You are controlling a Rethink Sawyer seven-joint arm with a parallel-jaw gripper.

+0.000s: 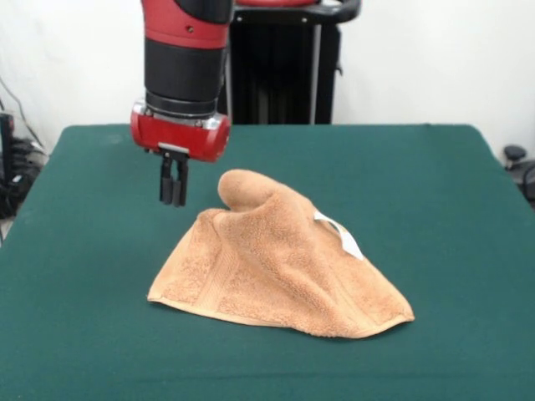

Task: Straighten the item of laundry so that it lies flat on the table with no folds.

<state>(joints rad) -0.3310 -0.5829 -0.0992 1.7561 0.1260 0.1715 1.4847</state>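
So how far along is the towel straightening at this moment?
Nothing looks finished: the towel is heaped into a raised peak, its white label sticking out, with only its front hem flat on the table. The gripper hangs beside the peak, apparently shut and empty. Spreading the whole cloth flat remains.

Humped towel (280, 263) on table (418, 167), hand (173, 200) closed, empty, beside it
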